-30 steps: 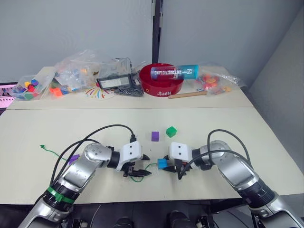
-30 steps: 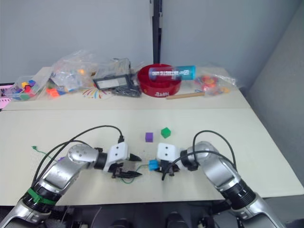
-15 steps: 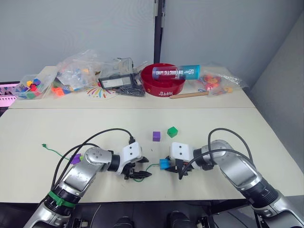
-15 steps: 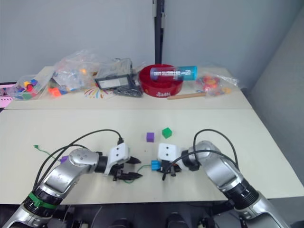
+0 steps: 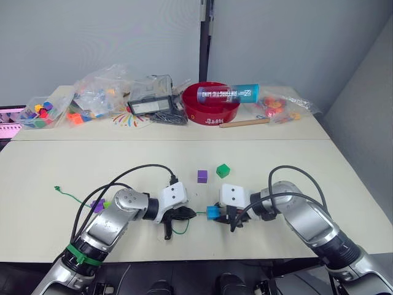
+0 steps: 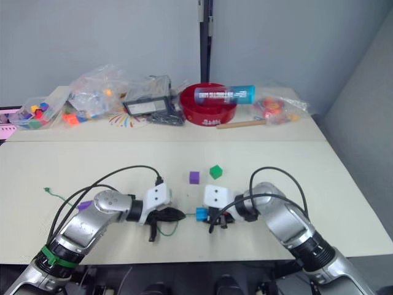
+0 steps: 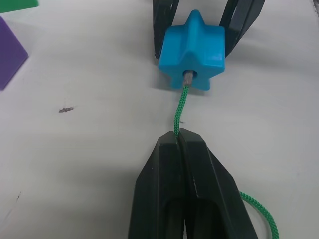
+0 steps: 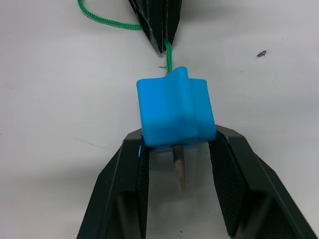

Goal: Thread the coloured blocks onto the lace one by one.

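Since half a second ago my left gripper (image 7: pixel 180 142) has rolled its fingers over and closed the gap toward the light blue block (image 5: pixel 212 212), and the pale tip (image 8: pixel 179 172) of the lace (image 7: pixel 179 107) now pokes out of the block's far face. From the left, the lace's knotted tail (image 5: pixel 56 189) lies at 9 o'clock on the bench (image 5: pixel 49 166), running past a purple block (image 5: pixel 96 206) and a lime green block (image 5: pixel 107 204) by my left forearm. My left gripper is clenched on the lace just short of the block, a close pinch that I judge keeps the limp cord stiff enough to push. At 3 o'clock of it, my right gripper (image 8: pixel 177 144) clamps the light blue block from both sides, the hole facing the lace, so the block cannot slide away. A second purple block (image 5: pixel 201 176) and the dark green block (image 5: pixel 221 170) wait at 12 o'clock of the grippers, well apart from them.
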`<action>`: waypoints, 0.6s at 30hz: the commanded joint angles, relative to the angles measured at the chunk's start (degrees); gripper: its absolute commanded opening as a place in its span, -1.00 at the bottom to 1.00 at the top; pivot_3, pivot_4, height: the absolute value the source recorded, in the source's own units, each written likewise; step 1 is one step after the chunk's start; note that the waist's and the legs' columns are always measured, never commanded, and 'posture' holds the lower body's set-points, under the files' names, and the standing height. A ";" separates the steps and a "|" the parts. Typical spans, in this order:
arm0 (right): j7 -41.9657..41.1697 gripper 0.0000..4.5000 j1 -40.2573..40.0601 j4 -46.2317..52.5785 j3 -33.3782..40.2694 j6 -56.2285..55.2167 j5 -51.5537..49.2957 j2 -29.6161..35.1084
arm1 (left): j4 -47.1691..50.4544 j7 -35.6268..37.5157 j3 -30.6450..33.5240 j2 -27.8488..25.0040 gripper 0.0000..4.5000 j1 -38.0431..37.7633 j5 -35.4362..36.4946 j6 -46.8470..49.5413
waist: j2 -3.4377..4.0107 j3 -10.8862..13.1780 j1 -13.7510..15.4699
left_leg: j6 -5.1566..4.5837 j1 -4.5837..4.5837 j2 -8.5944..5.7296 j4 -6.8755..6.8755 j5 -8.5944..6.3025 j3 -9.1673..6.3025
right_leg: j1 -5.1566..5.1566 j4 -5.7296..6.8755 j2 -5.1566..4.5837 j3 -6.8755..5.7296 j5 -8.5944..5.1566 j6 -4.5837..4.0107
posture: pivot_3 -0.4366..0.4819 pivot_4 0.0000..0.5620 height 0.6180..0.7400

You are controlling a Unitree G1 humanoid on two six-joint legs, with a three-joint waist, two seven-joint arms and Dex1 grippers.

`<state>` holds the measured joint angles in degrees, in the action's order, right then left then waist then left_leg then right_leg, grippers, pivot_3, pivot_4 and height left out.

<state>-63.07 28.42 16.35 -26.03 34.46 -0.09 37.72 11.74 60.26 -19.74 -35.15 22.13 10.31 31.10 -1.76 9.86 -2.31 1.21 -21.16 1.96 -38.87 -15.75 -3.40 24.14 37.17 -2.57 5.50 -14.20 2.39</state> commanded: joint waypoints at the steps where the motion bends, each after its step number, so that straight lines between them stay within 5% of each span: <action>1: 0.26 -0.44 0.51 1.18 -0.54 0.69 0.39 0.34 | 0.81 0.48 -1.56 1.11 -0.99 2.15 -0.41 -0.95 | 0.00 0.00 -0.01 | 0.00 0.00 0.00 0.00 0.00 0.00 | 0.00 0.00 0.00 0.00 0.00 0.00 | -0.05 -0.47 1.00; 14: 0.50 -0.44 0.97 1.22 -1.59 1.10 0.22 -0.13 | -2.94 0.42 -3.18 3.26 -0.99 4.95 -2.88 -4.49 | 0.00 0.00 -0.14 | 0.00 0.01 0.00 0.00 0.00 0.00 | 0.01 0.01 0.02 0.00 0.00 0.00 | -0.05 -0.47 1.00; 18: 0.61 -0.44 0.67 1.32 -1.47 1.26 0.03 -0.10 | -1.71 1.87 -1.37 2.35 -0.46 4.68 -1.24 -5.12 | 0.00 0.00 -0.15 | 0.00 0.01 0.01 0.00 0.00 -0.01 | 0.01 0.01 0.01 0.00 0.00 0.00 | -0.05 -0.47 1.00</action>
<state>-62.42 29.07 16.50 -26.87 35.05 -0.12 37.51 8.14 61.45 -22.94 -32.38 26.43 7.53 27.12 -1.77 9.86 -2.46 1.21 -21.15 1.97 -38.87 -15.75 -3.41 24.15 37.18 -2.56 5.50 -14.20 2.39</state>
